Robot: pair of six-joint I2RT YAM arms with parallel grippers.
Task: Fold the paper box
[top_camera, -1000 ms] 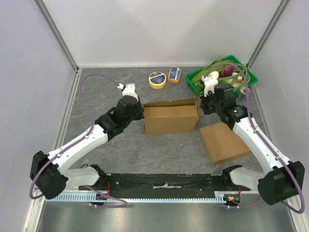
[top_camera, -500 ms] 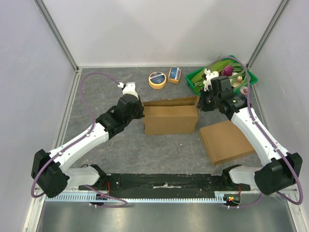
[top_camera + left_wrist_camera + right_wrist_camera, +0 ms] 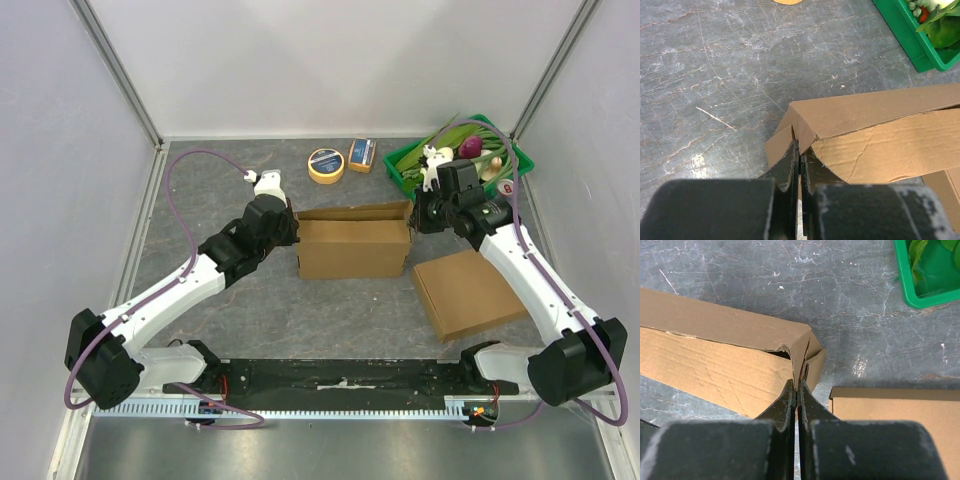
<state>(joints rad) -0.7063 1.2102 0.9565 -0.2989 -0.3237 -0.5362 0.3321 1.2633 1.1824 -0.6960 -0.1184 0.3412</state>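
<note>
In the middle of the top view, the paper box (image 3: 355, 248) sits on the grey surface (image 3: 230, 180) as a long brown block. Its top panel lies across it, and a strip of flap shows along its upper edge. The left hand (image 3: 293, 230) is at the box's left end and the right hand (image 3: 416, 215) at its right end, so the box is held between the two.

Both wrist views show the fingers pressed together with no gap. The left fingers (image 3: 789, 162) meet at the corner where a small end flap juts out toward the lower left of that frame. The right fingers (image 3: 788, 400) meet under a creased, slightly torn corner whose end flaps stand ajar. Whether either hand has a sheet of card nipped between its tips cannot be told from these views.

The step in hand looks like closing the ends: the body is squared up, but the short flaps on both sides are not yet tucked in.

The next move probably calls for both ends to be pushed inward evenly. The box looks light and could skid toward one side or buckle further at the damaged right corner. A flat cardboard piece (image 3: 465, 293) lies just beside the box at lower right, and a green crate (image 3: 930, 300) sits near the right hand, so room to swing there is limited.
</note>
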